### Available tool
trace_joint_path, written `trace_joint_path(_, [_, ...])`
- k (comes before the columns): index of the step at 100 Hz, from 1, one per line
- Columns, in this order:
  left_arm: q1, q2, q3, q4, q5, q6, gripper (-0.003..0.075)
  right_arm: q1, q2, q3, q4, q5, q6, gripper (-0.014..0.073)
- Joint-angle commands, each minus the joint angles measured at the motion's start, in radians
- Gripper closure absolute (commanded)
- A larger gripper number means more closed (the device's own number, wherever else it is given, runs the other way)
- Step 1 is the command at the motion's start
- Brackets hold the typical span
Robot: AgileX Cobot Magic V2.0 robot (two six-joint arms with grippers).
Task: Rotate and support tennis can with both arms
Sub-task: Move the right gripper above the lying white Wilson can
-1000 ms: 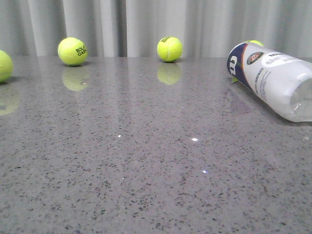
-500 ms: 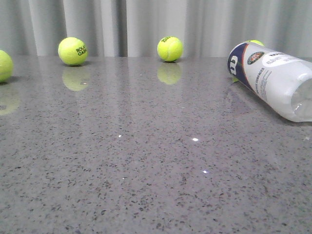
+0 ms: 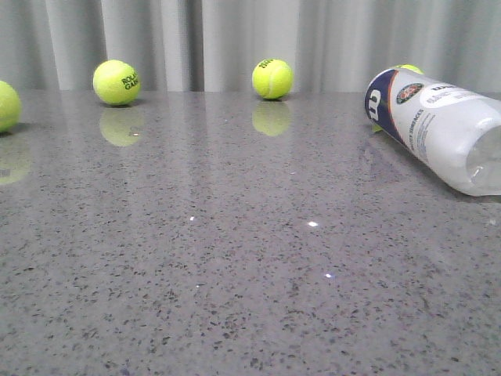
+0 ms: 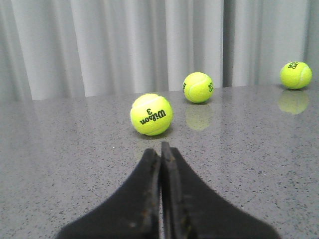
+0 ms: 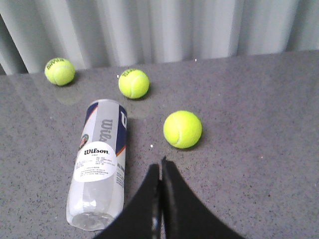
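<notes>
The tennis can point(image 3: 442, 129) lies on its side on the grey table at the right, navy end with the "W" toward the back. It also shows in the right wrist view point(image 5: 99, 162), white label up, clear end nearest the camera. My right gripper point(image 5: 159, 172) is shut and empty, above the table just beside the can and apart from it. My left gripper point(image 4: 160, 152) is shut and empty, a little short of a tennis ball point(image 4: 151, 114). Neither gripper shows in the front view.
Tennis balls lie along the back of the speckled table point(image 3: 235, 274): one at the left edge point(image 3: 6, 106), one at back left point(image 3: 117, 82), one at back middle point(image 3: 272, 78). Another ball point(image 5: 182, 129) lies close to the can. Grey curtains hang behind.
</notes>
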Motion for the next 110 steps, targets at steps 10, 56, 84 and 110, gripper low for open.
trace_joint_path(10, [0.002, -0.041, 0.046, -0.003, -0.088, -0.009, 0.0741, -0.007, 0.17, -0.112, 0.01, -0.005, -0.002, 0.0662])
trace_joint_path(56, [0.002, -0.041, 0.046, -0.003, -0.088, -0.009, 0.0741, -0.007, 0.335, -0.112, 0.089, 0.051, -0.003, 0.0184])
trace_joint_path(84, [0.002, -0.041, 0.046, -0.003, -0.088, -0.009, 0.0741, -0.007, 0.342, -0.112, 0.119, 0.073, -0.04, -0.0052])
trace_joint_path(110, [0.002, -0.041, 0.046, -0.003, -0.088, -0.009, 0.0741, -0.007, 0.448, -0.121, 0.331, 0.0, -0.274, -0.0052])
